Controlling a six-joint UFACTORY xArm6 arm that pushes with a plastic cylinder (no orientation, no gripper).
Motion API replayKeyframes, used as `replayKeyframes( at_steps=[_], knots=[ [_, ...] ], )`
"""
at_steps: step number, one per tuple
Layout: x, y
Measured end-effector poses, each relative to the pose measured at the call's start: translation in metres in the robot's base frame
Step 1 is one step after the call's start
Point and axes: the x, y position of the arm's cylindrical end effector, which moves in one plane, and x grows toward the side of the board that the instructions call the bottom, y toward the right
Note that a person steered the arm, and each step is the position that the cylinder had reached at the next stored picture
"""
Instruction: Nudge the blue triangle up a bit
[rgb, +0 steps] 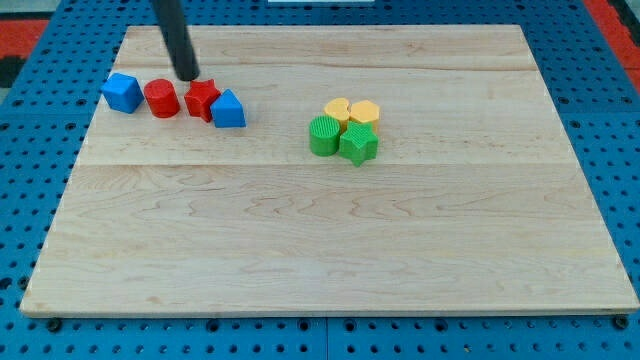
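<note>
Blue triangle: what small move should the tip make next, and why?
Probably travel around to the view's bottom side of the blue triangle. My tip sits toward the view's top, between the red cylinder and the red star, so pushing from here would not send the triangle up.

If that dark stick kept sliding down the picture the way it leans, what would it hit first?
Probably the red star-shaped block: my tip sits just above it, between it and the red cylinder. It might slip through that gap; depth is unclear.
</note>
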Motion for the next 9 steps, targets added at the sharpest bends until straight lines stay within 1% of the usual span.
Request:
replayKeyframes(
  at_steps=[1, 2, 3, 4, 5, 6, 7, 9],
  knots=[
    [-0.005, 0.062],
    [0.024, 0.115],
    [0.089, 0.1],
    [0.132, 0.044],
    [0.131, -0.005],
    [0.117, -0.013],
    [0.11, -0.009],
    [0.1, 0.024]
  ],
)
